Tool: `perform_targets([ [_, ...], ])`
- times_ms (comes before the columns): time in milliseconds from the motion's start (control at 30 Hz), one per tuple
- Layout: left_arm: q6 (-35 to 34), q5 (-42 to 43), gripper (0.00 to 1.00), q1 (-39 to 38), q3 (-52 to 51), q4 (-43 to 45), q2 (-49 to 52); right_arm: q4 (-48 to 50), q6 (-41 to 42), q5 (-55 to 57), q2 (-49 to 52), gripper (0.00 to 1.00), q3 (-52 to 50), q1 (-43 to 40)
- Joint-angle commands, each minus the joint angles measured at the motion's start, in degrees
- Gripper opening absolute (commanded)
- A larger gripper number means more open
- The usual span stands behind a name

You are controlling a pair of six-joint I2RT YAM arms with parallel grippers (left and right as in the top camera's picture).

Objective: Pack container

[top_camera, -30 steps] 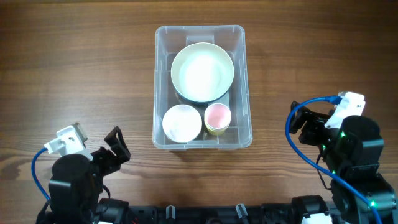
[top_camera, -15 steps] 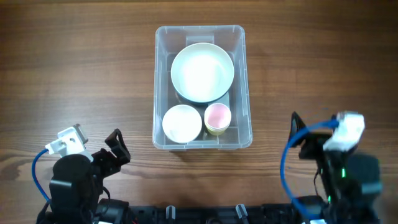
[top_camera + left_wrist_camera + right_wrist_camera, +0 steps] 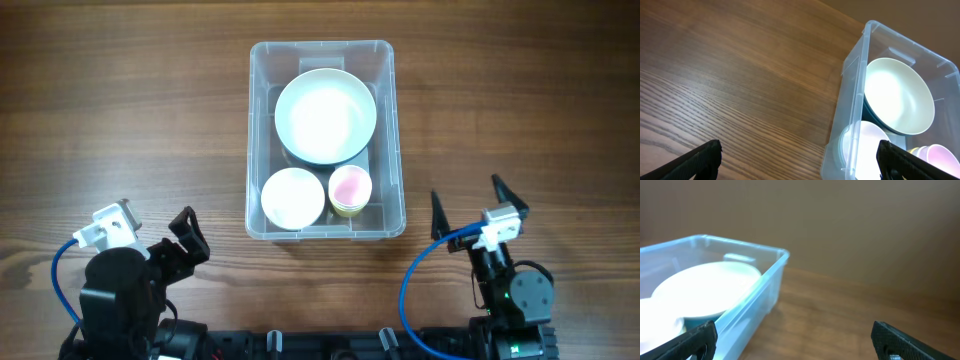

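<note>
A: Where do we see the container (image 3: 258, 140)?

B: We see it upright on the table (image 3: 120, 100), in the middle, toward the far side. In it sit a large pale bowl (image 3: 326, 115), a small white bowl (image 3: 293, 197) and a pink cup (image 3: 350, 187).

A: And the pincers?

B: We see the left pincer (image 3: 797, 151) and the right pincer (image 3: 465, 198) both spread wide, near the front edge, apart from the container.
</note>
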Motion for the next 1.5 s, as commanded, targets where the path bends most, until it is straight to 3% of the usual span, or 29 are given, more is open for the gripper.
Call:
perform_targets([
  [0,-0.70,-0.72,1.00,-0.22,-0.26,0.13,-0.24,-0.57,0.81,-3.28,-1.03,1.00,-0.04,0.07],
  [733,-0.02,-0.74,1.00,-0.04,-0.26,-2.43,-0.28,-0.55,0.85,-3.28,-0.94,1.00,-0.02,0.07],
  [867,0.00,2.56,1.00,6.32,-3.50,-3.54,-5.64,-0.55,0.85,-3.28,-0.94,1.00,-0.02,0.07],
  [967,0.61,3.26,1.00,10.12,-11.54,2.12,-14.10,-0.55,0.85,-3.28,-0.94,1.00,-0.02,0.07],
  [1067,6.60,6.91,1.00,13.53,-22.38,13.22,-23.34,-0.55,0.85,-3.28,-0.94,1.00,-0.02,0.07],
  [1267,15.34,11.58,1.00,16.41,-38.21,43.76,-24.04,-0.55,0.85,-3.28,-0.94,1.00,-0.04,0.07],
  [1333,15.50,11.80,1.00,16.39,-42.29,49.99,-24.04,-0.55,0.85,-3.28,-0.94,1.00,-0.04,0.07],
  [1467,17.22,14.47,1.00,15.74,-47.12,54.42,-24.22,-0.55,0.87,-3.28,-0.94,1.00,-0.02,0.07],
])
